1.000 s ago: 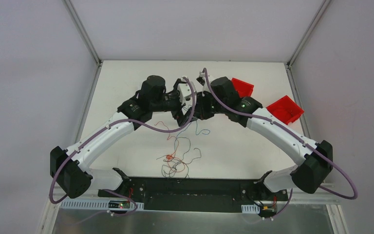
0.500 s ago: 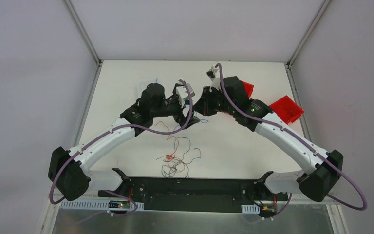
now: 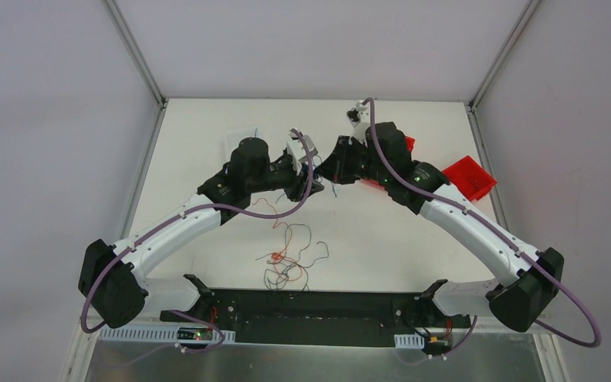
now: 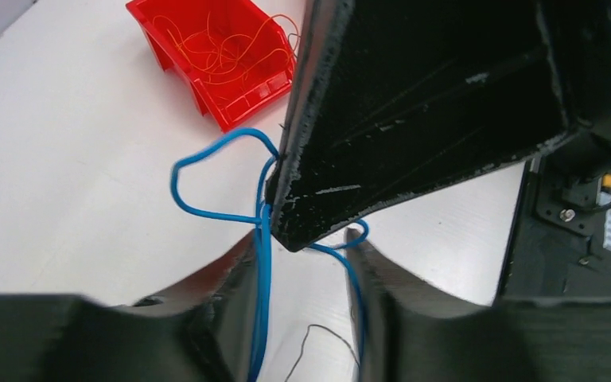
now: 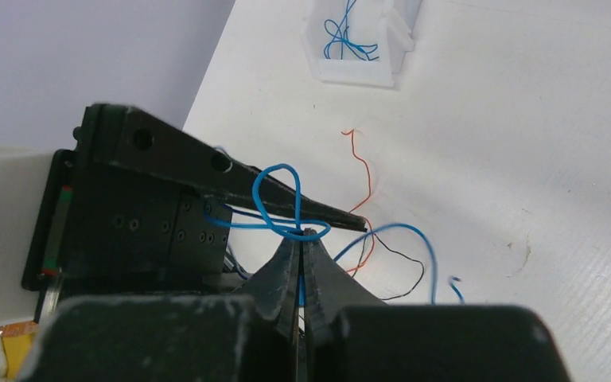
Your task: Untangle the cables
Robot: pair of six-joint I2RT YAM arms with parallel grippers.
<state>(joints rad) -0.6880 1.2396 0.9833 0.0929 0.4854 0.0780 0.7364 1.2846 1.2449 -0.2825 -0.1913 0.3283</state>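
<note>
The two arms are meeting over the far middle of the tabletop (image 3: 382, 239), with their hands tip to tip. The right hand (image 5: 301, 239) is gripping with its jaws fully together, pinching a blue cable (image 4: 263, 263) at the spot where the cable is crossing itself just below a small loop. The left hand (image 4: 304, 267) is closing and is about a third open. Its two fingers (image 4: 223, 310) are apart, and the same blue cable is passing down through the gap. One run is lying along the inner face of one finger and a second run is curving close to the other finger, so the cable is not being clamped between them. One finger of the right hand is pointing down into that gap. An orange-red strand (image 5: 363, 171) is lying on the tabletop under the hands. The remaining cables (image 3: 286, 259), in red, orange and black, are lying in a loose tangle on the tabletop near the arm bases, well apart from both hands. A red bin (image 4: 231, 99) holding thin orange wires (image 4: 223, 48) is sitting beyond the left hand. A white bin (image 5: 358, 73) holding blue wires (image 5: 348, 32) is sitting beyond the right hand.
</note>
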